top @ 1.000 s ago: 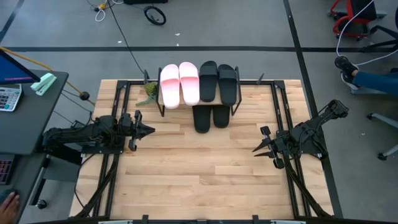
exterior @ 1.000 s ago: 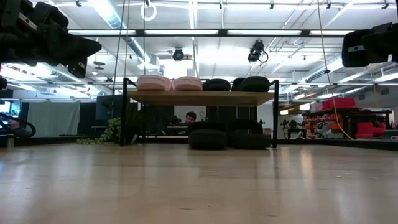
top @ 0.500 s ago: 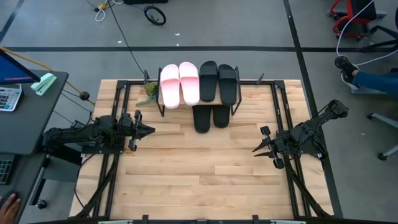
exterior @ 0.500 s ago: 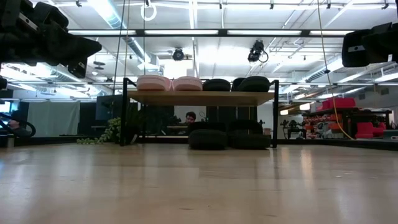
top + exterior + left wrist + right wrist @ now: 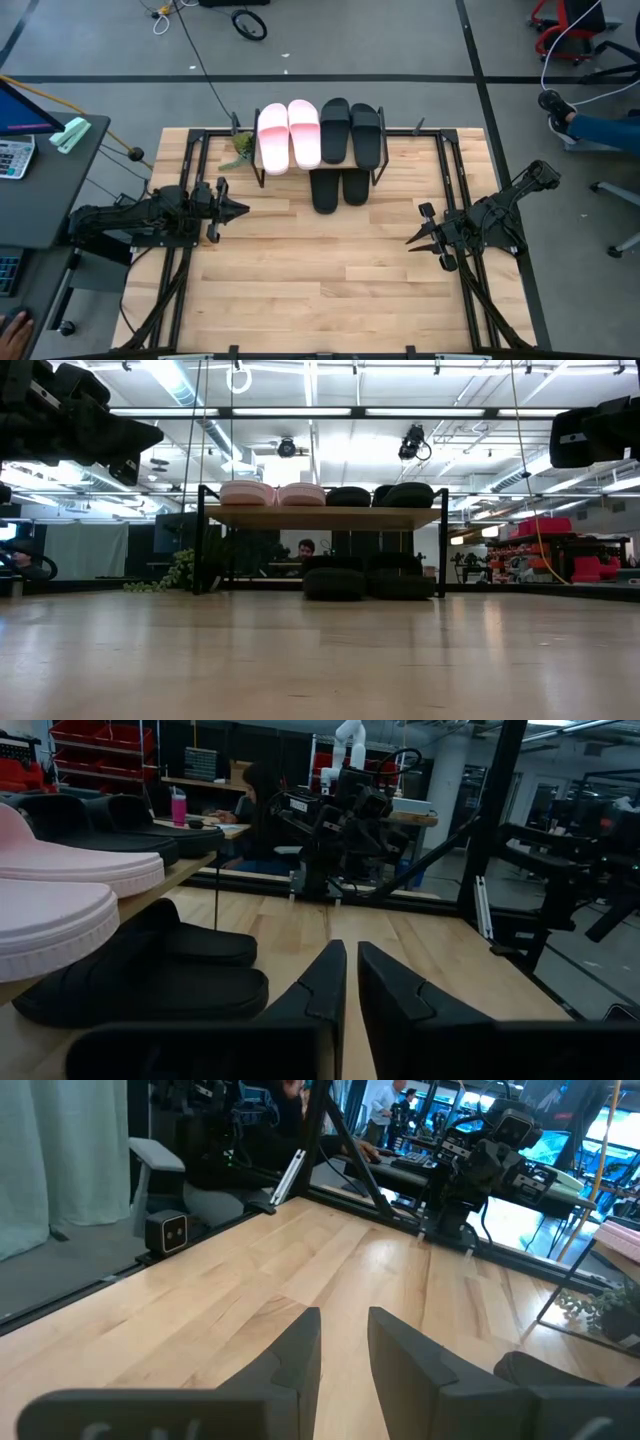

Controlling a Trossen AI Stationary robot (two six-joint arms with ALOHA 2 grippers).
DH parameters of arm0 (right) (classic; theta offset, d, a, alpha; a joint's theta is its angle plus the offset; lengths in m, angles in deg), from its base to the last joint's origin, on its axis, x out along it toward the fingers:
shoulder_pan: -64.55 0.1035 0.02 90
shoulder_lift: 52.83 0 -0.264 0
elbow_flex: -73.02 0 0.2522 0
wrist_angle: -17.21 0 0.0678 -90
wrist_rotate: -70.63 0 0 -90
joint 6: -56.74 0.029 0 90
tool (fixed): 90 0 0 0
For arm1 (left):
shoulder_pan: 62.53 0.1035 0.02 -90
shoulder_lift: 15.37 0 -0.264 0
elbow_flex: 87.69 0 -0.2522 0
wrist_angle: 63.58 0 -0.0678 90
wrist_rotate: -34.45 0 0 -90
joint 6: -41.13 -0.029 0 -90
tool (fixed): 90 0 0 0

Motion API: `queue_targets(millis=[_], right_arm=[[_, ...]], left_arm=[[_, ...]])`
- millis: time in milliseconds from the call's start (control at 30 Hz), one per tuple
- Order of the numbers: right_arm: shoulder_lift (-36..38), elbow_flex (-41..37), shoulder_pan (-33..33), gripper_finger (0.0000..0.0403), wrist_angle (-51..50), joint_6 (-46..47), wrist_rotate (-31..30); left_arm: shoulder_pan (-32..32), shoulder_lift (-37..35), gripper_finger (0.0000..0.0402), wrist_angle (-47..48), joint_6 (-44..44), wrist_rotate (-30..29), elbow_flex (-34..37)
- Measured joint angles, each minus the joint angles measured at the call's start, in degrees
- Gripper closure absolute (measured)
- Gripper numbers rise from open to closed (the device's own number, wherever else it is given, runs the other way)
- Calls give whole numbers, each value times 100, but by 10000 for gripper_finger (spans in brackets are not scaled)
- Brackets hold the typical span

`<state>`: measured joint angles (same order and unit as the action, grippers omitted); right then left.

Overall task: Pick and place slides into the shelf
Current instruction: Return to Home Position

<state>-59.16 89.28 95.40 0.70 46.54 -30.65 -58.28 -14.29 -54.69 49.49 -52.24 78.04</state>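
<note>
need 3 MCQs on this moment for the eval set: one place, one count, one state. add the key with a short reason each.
1. Where do the pink slides sit relative to the shelf? A under it; B on its plank top; C beside it.
2. How many black slides lie under the shelf? A one; B four; C two.
3. What do the left end effector and right end effector hold? A nothing; B a black slide each; C a pink slide each.
Key: 1 B, the high view shows both pink ones on the plank. 2 C, two black ones stick out below it. 3 A, both wrist views show them empty.
</note>
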Motion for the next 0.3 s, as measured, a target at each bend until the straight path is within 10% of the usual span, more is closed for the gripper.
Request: queue_targets(millis=[300], right_arm=[[0, 0, 0, 311, -2, 1, 0]], left_arm=[[0, 0, 362, 0, 0, -1, 1]])
